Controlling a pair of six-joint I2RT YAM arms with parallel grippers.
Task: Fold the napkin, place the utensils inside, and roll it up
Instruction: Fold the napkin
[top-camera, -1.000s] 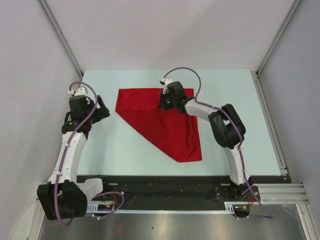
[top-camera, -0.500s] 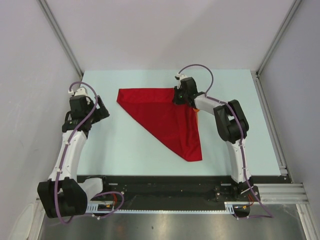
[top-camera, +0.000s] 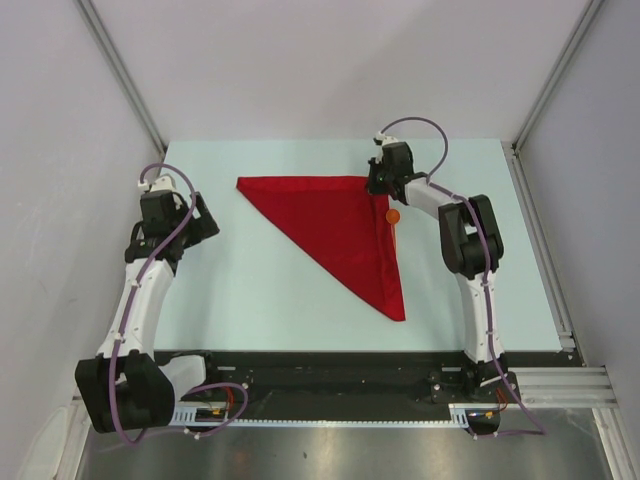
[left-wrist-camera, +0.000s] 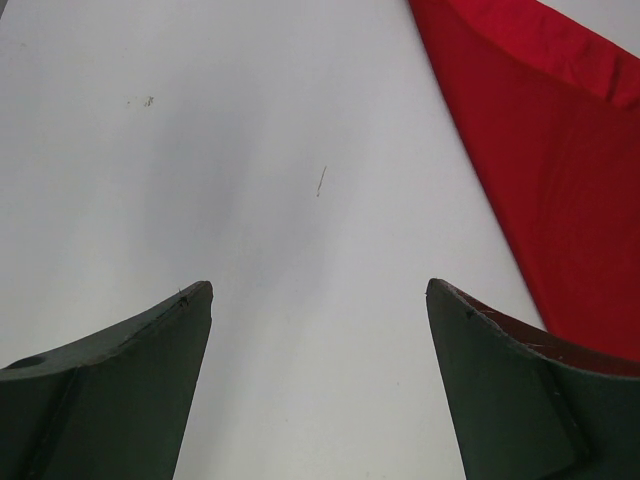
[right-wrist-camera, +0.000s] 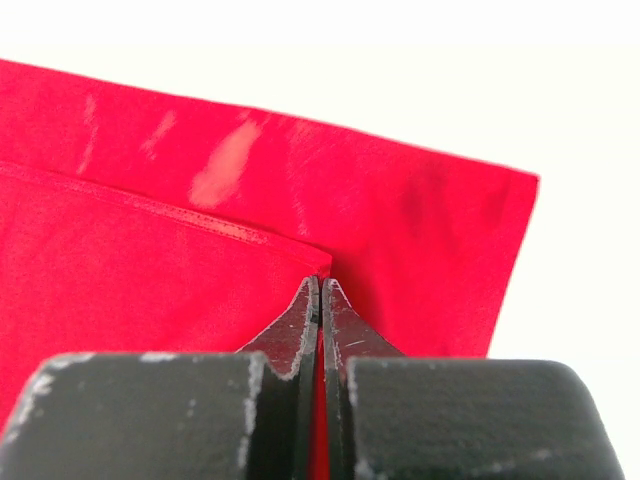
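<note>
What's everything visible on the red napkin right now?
The napkin is thin plain red cloth with a stitched hem, folded into a two-layer triangle flat on the table, one edge along the far side, its point toward the near edge. The right gripper is shut on the top layer's far right corner, just short of the bottom layer's corner. An orange spoon peeks out at its right edge.

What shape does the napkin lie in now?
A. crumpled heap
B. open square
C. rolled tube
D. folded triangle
D: the napkin lies flat as a triangle, with one corner of its top layer pinched in the right hand.
</note>
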